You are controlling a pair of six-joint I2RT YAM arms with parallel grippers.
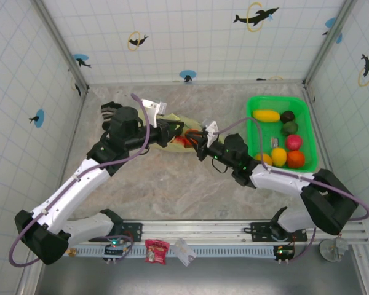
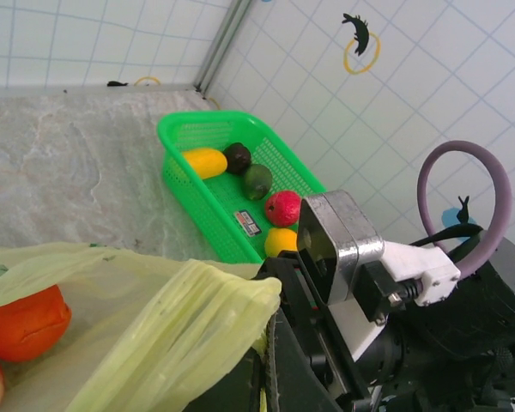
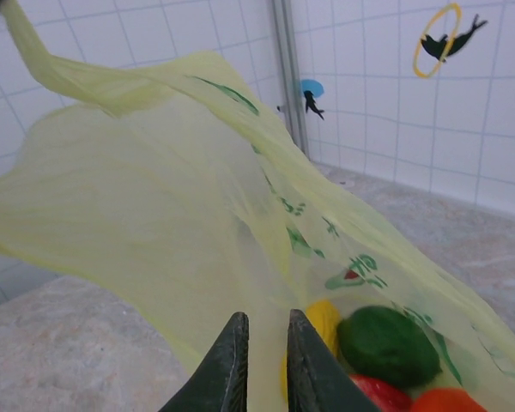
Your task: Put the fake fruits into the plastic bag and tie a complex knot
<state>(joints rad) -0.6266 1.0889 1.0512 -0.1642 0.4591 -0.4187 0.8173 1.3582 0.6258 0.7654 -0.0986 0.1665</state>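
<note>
Near green tub (image 1: 251, 123), left hand (image 1: 171, 130) gripping plastic bag (image 2: 154, 326)

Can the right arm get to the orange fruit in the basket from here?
Probably yes: the basket lies open beside that arm, nothing over the orange fruit; right pincer is at the bag.

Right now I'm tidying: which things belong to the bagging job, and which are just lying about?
Job: thin pale-yellow plastic bag; glossy toy fruits inside it; loose toy fruits in bright green plastic basket.
Lying about: small red packet; small clear packet; dark striped sock.
</note>
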